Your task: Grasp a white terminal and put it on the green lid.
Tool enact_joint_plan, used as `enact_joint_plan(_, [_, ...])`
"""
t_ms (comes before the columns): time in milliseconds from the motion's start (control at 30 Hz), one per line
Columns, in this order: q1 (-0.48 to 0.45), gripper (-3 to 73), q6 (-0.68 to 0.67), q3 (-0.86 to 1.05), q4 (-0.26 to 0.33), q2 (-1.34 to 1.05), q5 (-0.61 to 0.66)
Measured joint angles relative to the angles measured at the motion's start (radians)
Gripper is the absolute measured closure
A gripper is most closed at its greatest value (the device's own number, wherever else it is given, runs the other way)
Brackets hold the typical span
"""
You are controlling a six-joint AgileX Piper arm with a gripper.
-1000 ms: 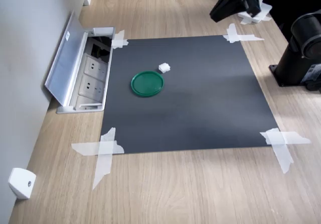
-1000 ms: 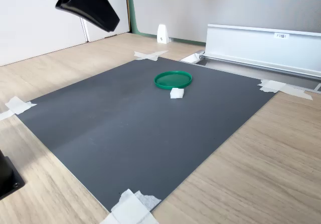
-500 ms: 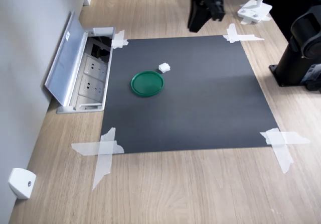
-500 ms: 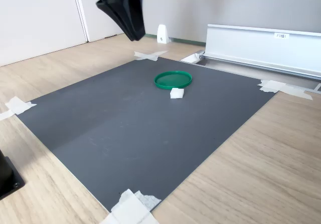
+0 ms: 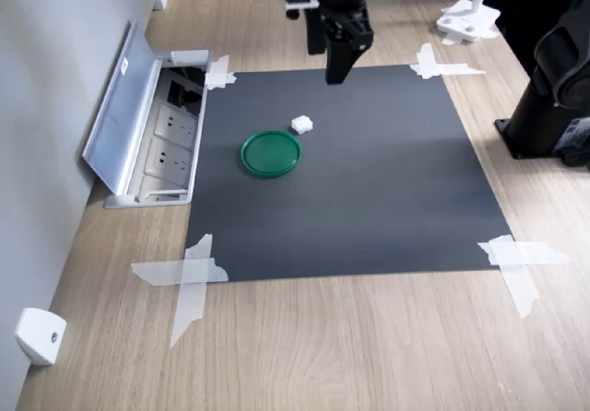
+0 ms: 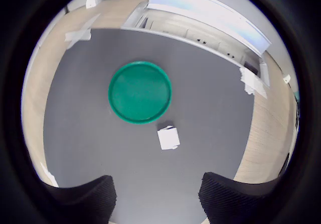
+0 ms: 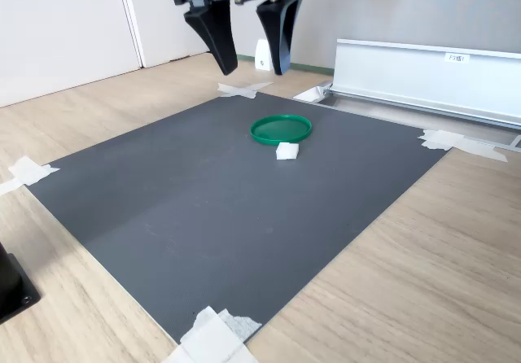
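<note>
One flat round dark-green plastic lid [image 5: 271,153] lies on the dark grey mat [image 5: 369,190], with one tiny white blocky plastic terminal [image 5: 301,123] just beside its rim, not on it; in the wrist view the two sit close but apart [image 6: 168,137]. Wide bare mat stretches around both on every side. Four crosses of white tape [image 5: 189,277] pin the mat's corners to the wooden table [image 5: 350,346]. One black gripper [image 7: 248,58] hangs in the air over the mat's far edge in the first exterior view, its jaws spread wide and holding nothing. An open silver socket box [image 5: 152,125] borders the mat on the first exterior view's left. The arm above the gripper is cut off by the frame.
</note>
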Motion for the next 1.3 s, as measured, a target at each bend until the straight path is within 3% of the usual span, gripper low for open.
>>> enact_joint_plan(500, [0.000, -2.9, 0.025, 0.000, -0.002, 0.216, -0.094])
enact_joint_plan(700, [0.000, -2.9, 0.017, 0.000, -0.031, 0.259, -0.137])
enact_joint_plan(967, [0.000, -1.9, -0.130, 0.000, -0.045, 0.289, -0.167])
enact_joint_plan(1133, [0.000, 2.2, -0.239, -0.001, -0.048, 0.292, -0.206])
enact_joint_plan(1300, [0.000, 7.2, -0.260, -0.002, -0.048, 0.292, -0.225])
